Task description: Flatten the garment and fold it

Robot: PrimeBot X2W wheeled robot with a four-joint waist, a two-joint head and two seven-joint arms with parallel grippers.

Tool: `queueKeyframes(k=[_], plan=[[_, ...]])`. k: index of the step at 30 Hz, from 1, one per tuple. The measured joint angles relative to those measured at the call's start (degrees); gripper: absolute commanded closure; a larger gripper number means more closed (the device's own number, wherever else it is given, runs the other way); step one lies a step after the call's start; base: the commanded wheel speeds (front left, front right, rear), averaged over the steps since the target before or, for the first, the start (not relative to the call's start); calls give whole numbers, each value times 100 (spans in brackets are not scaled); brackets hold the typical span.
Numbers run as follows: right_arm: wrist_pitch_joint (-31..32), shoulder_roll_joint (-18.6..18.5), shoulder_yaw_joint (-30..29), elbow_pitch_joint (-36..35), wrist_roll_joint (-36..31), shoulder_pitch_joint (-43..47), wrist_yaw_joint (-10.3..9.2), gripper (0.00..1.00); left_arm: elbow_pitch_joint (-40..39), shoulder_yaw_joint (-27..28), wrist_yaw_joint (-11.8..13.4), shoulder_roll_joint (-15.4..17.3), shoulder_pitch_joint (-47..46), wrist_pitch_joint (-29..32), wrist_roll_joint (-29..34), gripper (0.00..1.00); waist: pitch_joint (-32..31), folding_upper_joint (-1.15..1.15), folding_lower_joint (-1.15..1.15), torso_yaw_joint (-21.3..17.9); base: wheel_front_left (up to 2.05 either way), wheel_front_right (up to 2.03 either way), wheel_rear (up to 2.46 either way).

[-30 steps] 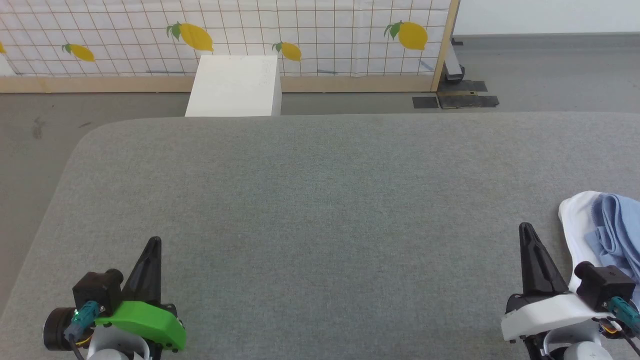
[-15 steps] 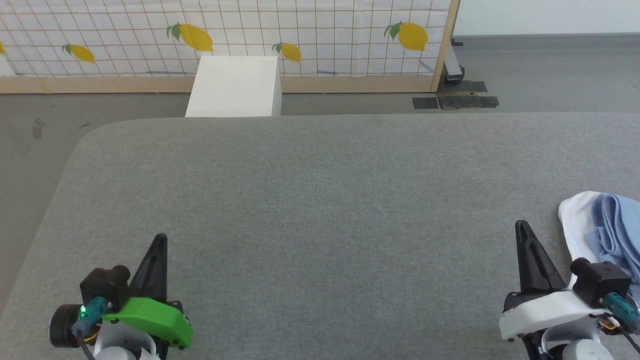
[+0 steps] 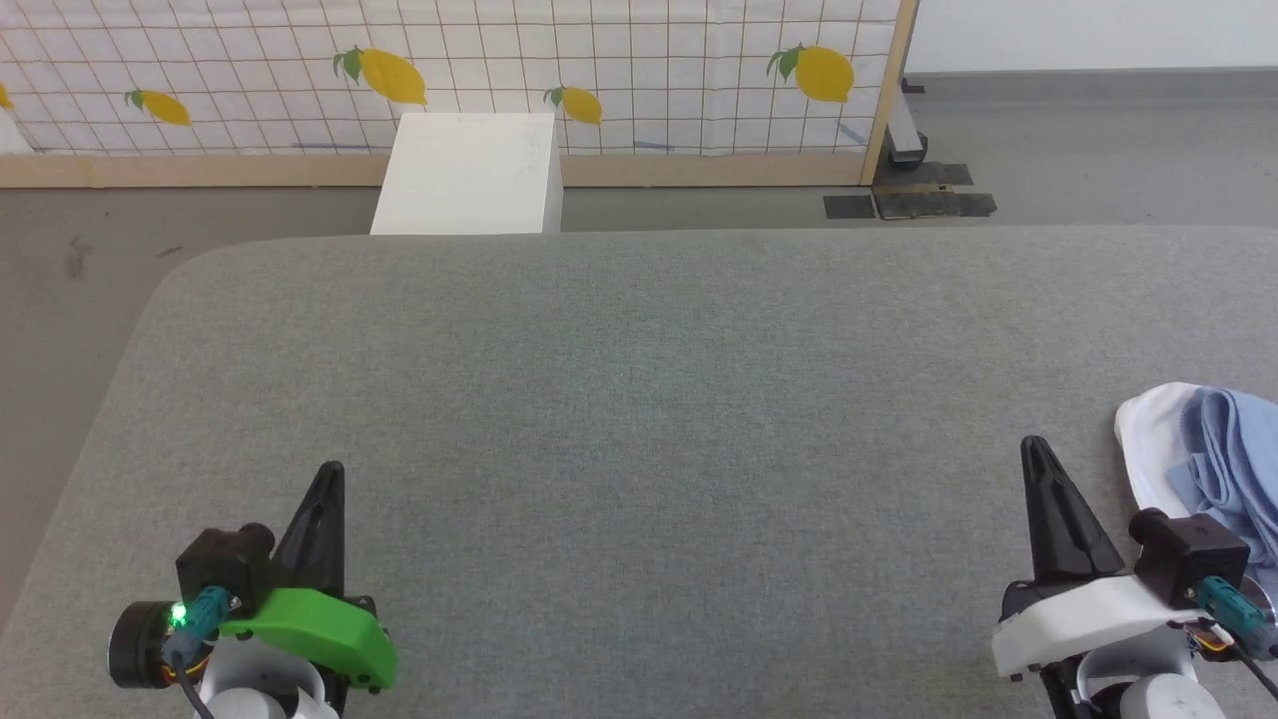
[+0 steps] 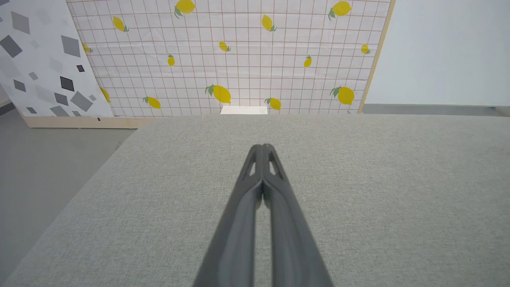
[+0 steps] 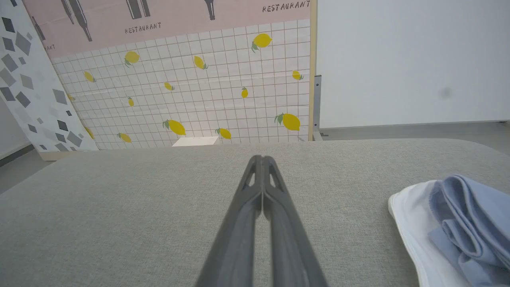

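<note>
We find the left gripper (image 3: 330, 469) and right gripper (image 3: 1031, 444), both shut and empty, edged slightly forward and inward. The sky-blue shirt (image 3: 1223, 449) lies bunched and untouched at the right edge of the grey fabric table (image 3: 639, 399); flattening not begun.

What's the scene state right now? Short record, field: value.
surface: grey fabric table
garment: blue with white lining, bunched up on the table at the head view's right edge; not flattened
left claw: shut, empty, over bare table
right claw: shut, empty, fingertips to the left of the garment and clear of it
background: white box beyond the table's far edge, in front of a lemon-print screen
task progress: flattening not yet started
</note>
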Motion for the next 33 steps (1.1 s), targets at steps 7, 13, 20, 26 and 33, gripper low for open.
queueKeyframes(k=[7,13,20,26,33], plan=[[99,0,29,-66,-70,0,0,100,-69,32,1,-76,2,81,91,100,-4,0,0,0,0,0,0],[164,0,52,-119,-123,0,0,100,-127,58,18,-140,6,157,234,100,-7,0,0,1,0,0,0],[244,1,77,-182,-166,0,0,100,-207,94,19,-234,23,230,342,100,-11,0,0,2,0,0,0],[299,1,94,-237,-215,1,0,100,-265,131,42,-288,38,301,402,100,-14,0,0,2,0,0,0],[401,1,119,-297,-298,1,0,100,-334,169,44,-382,65,361,582,100,-18,0,0,2,0,0,0]])
